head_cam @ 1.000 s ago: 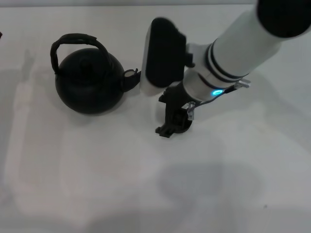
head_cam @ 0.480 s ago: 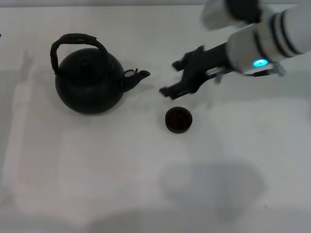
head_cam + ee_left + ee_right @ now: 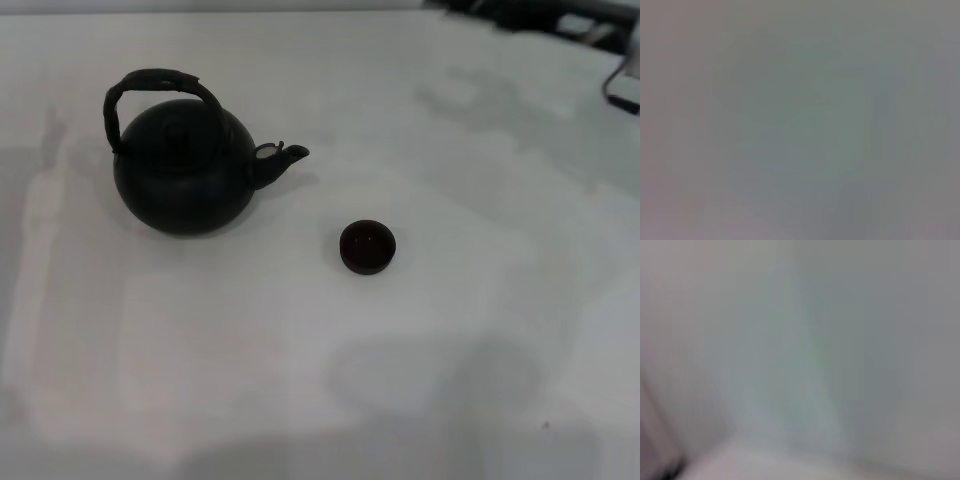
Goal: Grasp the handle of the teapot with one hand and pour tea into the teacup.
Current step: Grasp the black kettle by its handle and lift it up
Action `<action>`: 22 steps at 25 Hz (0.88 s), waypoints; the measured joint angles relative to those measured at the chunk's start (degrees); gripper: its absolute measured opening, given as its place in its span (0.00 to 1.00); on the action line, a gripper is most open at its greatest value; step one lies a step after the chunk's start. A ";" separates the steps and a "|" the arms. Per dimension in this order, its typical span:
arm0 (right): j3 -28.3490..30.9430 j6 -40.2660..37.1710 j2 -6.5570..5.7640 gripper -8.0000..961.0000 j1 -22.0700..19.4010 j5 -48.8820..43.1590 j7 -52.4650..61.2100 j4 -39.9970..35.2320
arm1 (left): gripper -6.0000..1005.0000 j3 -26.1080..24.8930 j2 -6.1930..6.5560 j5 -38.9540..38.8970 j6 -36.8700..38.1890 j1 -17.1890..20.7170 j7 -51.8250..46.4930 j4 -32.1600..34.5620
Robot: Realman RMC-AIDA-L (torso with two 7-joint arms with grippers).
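The matte-black teapot (image 3: 182, 170) stands upright at the left of the white table (image 3: 300, 380), its short spout (image 3: 282, 157) pointing right toward the teacup. Its dark arched handle (image 3: 150, 84) loops over the lid, and nothing is touching it. The small dark teacup (image 3: 367, 247) sits alone to the right of the spout and a little nearer to me. Dark parts of my right gripper (image 3: 520, 12) show only at the far top right edge, well away from both. My left gripper is out of view. Both wrist views show only a blank grey blur.
A white piece of my right arm (image 3: 627, 72) sits at the right edge of the head view. Soft shadows lie across the table's near side.
My right arm has pulled back up and to the right, from over the teacup to the far top right edge. The teacup stands uncovered. The teapot has not moved.
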 joint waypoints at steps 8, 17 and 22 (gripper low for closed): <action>2.91 -3.58 0.63 0.89 -0.21 36.92 -49.78 19.45 | 0.87 0.08 0.00 2.90 3.23 1.55 0.00 -0.01; 6.89 -9.20 0.19 0.88 2.70 49.06 -67.28 25.75 | 0.87 0.09 0.06 13.41 10.64 5.59 -0.01 -2.22; 9.91 -10.90 0.07 0.88 3.40 49.26 -66.98 25.67 | 0.87 0.08 0.08 20.42 15.73 9.26 -0.90 -3.09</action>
